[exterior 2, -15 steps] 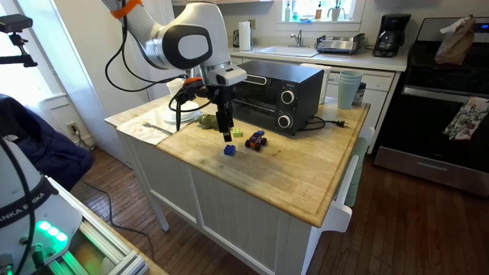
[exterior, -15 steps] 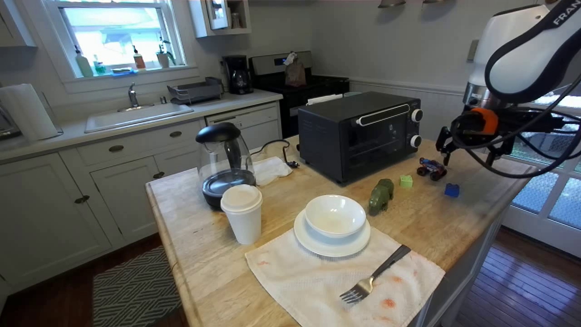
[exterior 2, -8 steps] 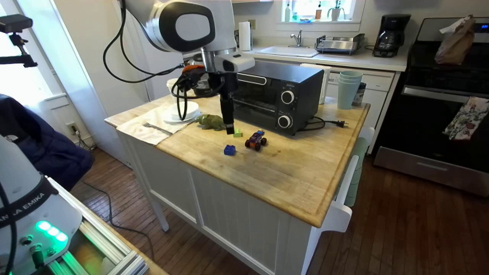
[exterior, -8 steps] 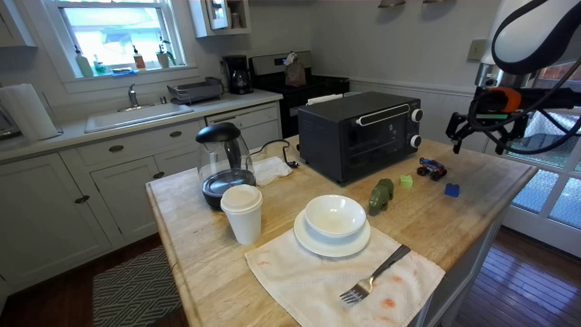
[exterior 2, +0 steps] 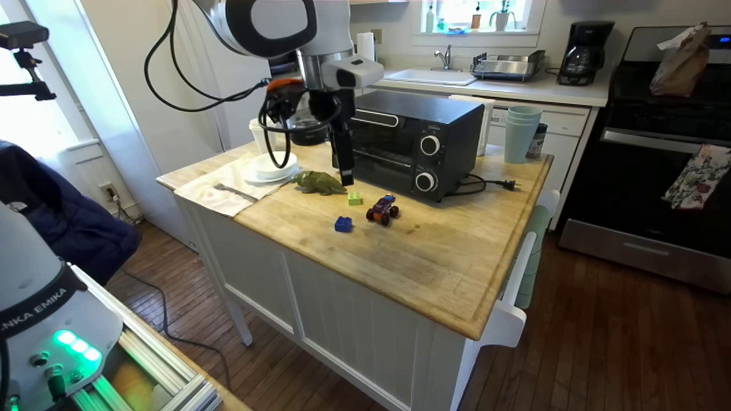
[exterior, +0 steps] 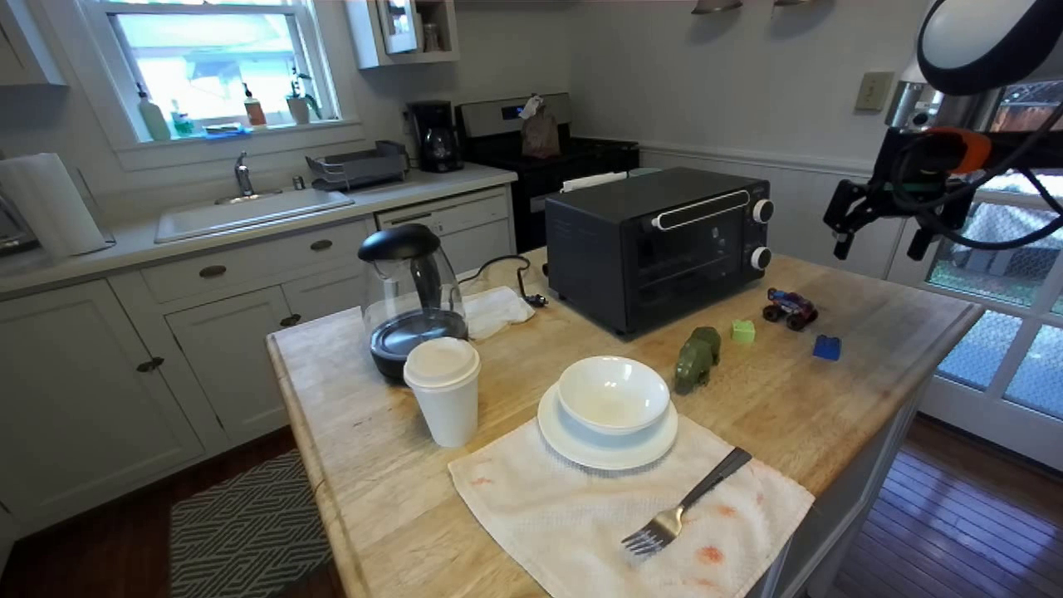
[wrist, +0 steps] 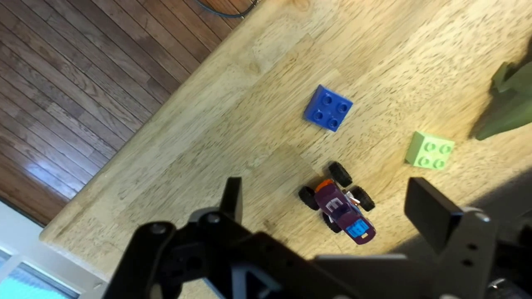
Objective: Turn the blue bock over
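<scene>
The blue block [wrist: 328, 108] is a small toy brick lying on the wooden table with its round studs facing up in the wrist view. It also shows on the table in both exterior views [exterior: 827, 347] [exterior 2: 343, 224]. My gripper [wrist: 326, 197] is open with its fingers wide apart and nothing between them. It hangs above the table [exterior: 879, 247], well clear of the blue block. In the wrist view the block lies ahead of the fingertips, beyond the toy truck. In an exterior view one finger [exterior 2: 346, 178] shows clearly; the other is hard to make out behind cables.
A purple toy truck [wrist: 343, 211] stands on the table below the gripper. A light green block [wrist: 432, 151] and a green animal figure [exterior: 698, 359] are close by. A black toaster oven [exterior: 656, 249] stands behind them. The table edge [wrist: 162, 112] runs near the blue block.
My gripper has risen steadily away from the table and shifted slightly to the right in both exterior views. The blue block and the other objects have not moved.
</scene>
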### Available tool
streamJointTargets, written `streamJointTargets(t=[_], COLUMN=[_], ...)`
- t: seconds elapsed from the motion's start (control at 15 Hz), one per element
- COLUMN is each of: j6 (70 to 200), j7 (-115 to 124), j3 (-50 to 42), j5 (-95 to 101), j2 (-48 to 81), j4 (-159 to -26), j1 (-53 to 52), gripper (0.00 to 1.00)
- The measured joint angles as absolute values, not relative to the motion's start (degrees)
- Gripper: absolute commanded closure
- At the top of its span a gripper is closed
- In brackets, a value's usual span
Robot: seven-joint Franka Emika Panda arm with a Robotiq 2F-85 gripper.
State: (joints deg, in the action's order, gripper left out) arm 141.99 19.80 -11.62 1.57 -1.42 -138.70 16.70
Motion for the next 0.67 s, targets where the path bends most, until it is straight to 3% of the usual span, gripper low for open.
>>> streamJointTargets(t=[0.67], j6=[141.9], j7=[16.0], j3=[-12.9], j5=[-0.5], j2=[-4.9], j4=[-139.6], j1=[16.7], gripper=[0.0])
